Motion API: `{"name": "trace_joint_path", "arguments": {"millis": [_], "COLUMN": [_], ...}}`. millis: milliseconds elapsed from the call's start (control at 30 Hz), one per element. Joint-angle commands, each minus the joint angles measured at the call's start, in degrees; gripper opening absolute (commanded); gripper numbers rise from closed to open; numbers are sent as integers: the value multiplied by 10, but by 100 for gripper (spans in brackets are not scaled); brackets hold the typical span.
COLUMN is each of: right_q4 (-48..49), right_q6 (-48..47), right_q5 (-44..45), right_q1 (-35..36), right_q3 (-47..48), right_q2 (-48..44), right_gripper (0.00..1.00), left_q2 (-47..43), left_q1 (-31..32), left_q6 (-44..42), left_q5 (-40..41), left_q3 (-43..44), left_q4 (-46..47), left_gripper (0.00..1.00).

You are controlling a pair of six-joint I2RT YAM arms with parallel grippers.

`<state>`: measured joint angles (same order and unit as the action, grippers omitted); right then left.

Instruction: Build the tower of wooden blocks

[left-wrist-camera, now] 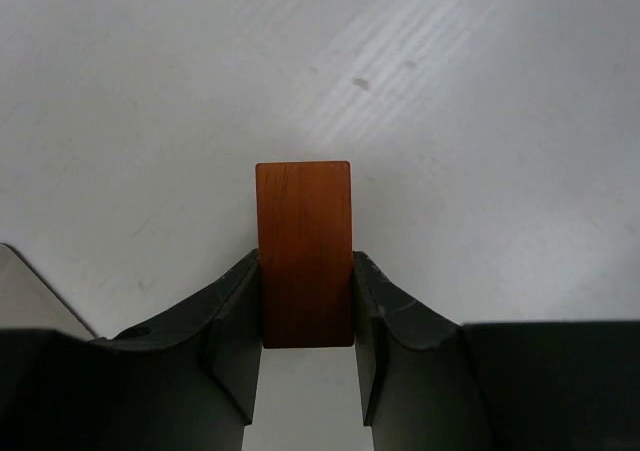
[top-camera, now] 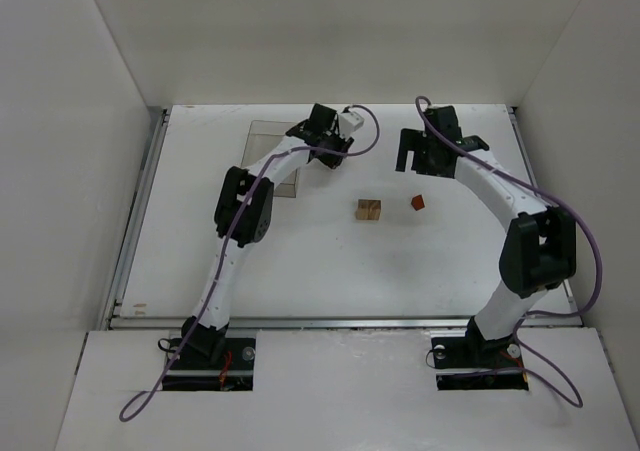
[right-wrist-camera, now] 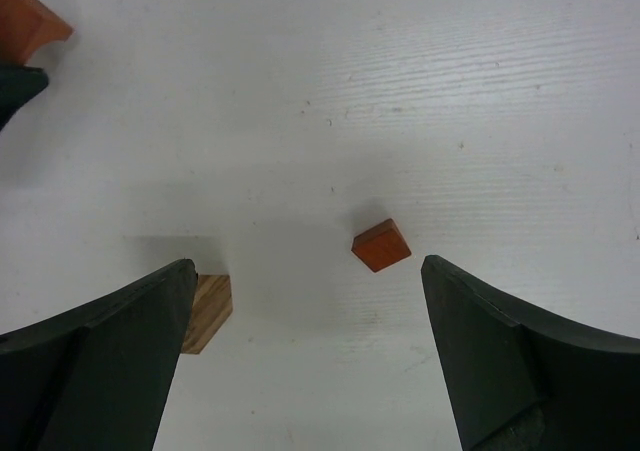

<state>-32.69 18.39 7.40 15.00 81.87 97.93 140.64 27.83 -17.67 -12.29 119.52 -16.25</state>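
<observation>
A light tan wooden block (top-camera: 368, 209) rests on the white table, with a small reddish-orange block (top-camera: 417, 202) apart to its right. My left gripper (top-camera: 333, 149) is shut on a longer reddish-orange block (left-wrist-camera: 303, 251) and holds it above the table, back-left of the tan block. My right gripper (top-camera: 412, 161) is open and empty, raised behind the small red block. In the right wrist view the small red block (right-wrist-camera: 381, 245) lies between the spread fingers. The tan block (right-wrist-camera: 208, 311) peeks out beside the left finger, and the held block (right-wrist-camera: 25, 21) shows at the top left.
A clear plastic rectangular box (top-camera: 272, 151) stands at the back left, partly under my left arm. White walls enclose the table on three sides. A metal rail (top-camera: 340, 321) runs along the near edge.
</observation>
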Motion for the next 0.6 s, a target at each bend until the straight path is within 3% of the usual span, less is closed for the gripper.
{"name": "trace_joint_path", "arguments": {"millis": [0, 200, 567], "right_q4": [25, 54, 49], "right_q6": [-12, -18, 7], "right_q5": [1, -36, -73], "right_q1": [-11, -56, -139], "right_q3": [-23, -84, -128], "right_q2": [-47, -90, -141], "right_gripper": [100, 100, 100], "left_q2": [-119, -188, -212], "left_q1": [16, 56, 132], "left_q6": [-96, -189, -210], "left_q5": [-84, -197, -194], "left_q3": [30, 30, -54], "left_q4": [-74, -190, -201], "left_gripper": [0, 0, 0]}}
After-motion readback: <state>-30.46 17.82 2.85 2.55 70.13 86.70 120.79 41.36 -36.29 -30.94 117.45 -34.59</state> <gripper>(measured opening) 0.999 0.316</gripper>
